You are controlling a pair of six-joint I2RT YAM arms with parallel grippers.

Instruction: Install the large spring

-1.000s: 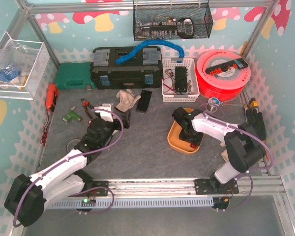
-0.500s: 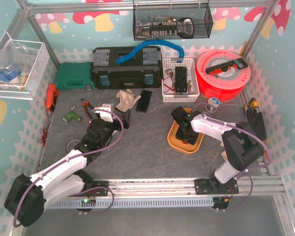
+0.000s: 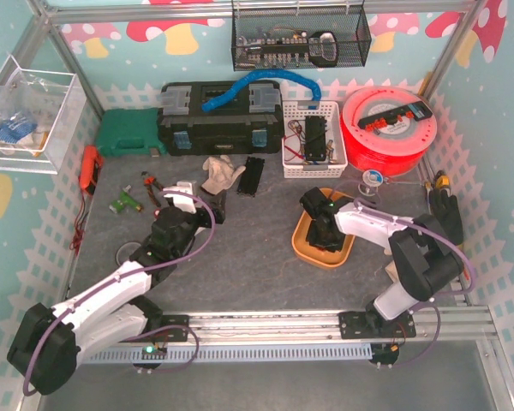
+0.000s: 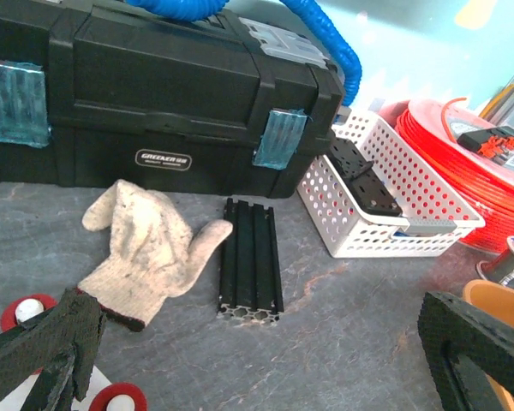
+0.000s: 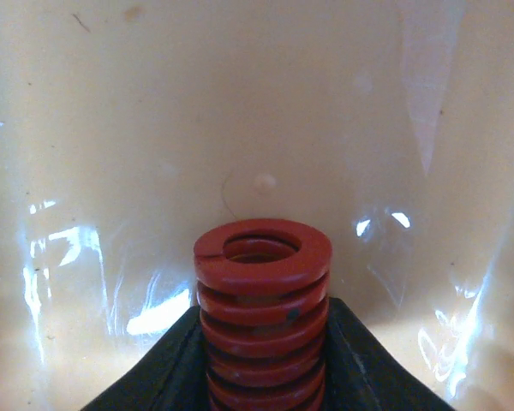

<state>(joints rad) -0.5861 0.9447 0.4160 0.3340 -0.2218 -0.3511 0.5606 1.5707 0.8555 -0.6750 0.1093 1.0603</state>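
A large red coil spring (image 5: 263, 317) stands on end between my right gripper's (image 5: 263, 364) black fingers (image 5: 171, 364), which are shut on its sides. Its open end faces the glossy cream inside of the orange tray (image 5: 257, 111). In the top view my right gripper (image 3: 321, 229) reaches down into the orange tray (image 3: 301, 244), and the spring is hidden under it. My left gripper (image 3: 187, 199) is open and empty over the grey mat left of centre. Its foam fingertips (image 4: 43, 342) show at both lower corners of the left wrist view.
A white glove (image 4: 141, 248) and a black aluminium extrusion (image 4: 252, 265) lie before the black toolbox (image 4: 154, 94). A white perforated basket (image 4: 385, 193) and a red filament spool (image 4: 475, 163) stand at the right. A white part with red wheels (image 4: 21, 312) lies under the left gripper.
My right gripper has shifted a little within the orange tray, towards its left side. The left arm has not moved.
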